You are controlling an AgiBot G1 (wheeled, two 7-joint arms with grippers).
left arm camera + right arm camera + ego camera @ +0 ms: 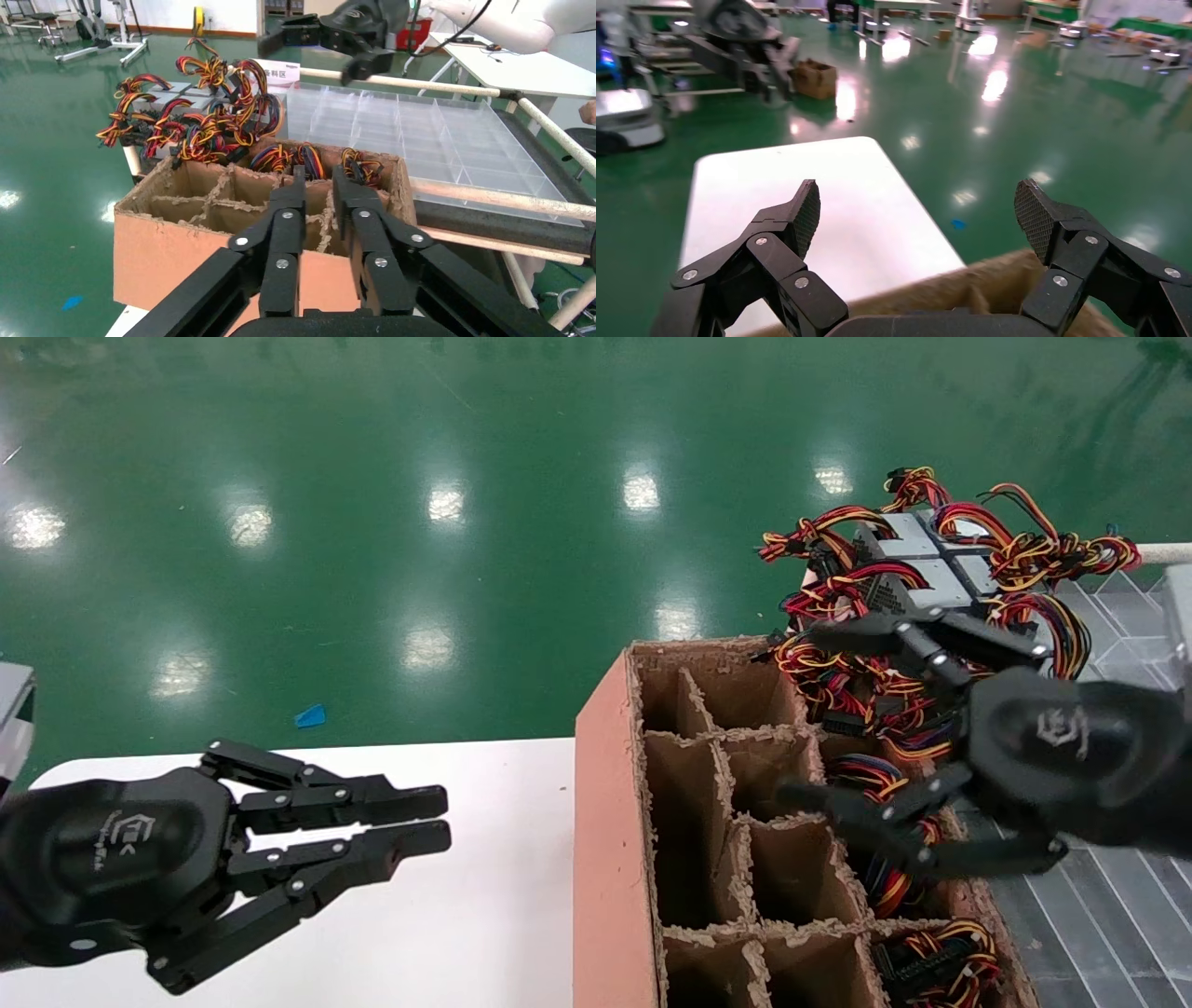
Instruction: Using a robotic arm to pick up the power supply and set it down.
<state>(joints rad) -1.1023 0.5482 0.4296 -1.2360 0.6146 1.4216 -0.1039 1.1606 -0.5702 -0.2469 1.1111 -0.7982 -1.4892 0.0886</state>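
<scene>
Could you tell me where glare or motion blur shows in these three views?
Head view: ceiling lights glare as white patches on the green floor, and the right gripper over the cardboard box is slightly smeared. Right wrist view: the background is blurred and the floor glares, but its fingers stay sharp. Left wrist view: crisp, with little glare.

Two matte black rounded gripper housings, the left gripper (pixel 445 819) and right gripper (pixel 819 710), each bear a white angular logo. Jointed black claw fingers carry silver rivets at their pivots; the right fingertip pads (pixel 807 215) show fine cross-hatched texture, seen in the right wrist view
</scene>
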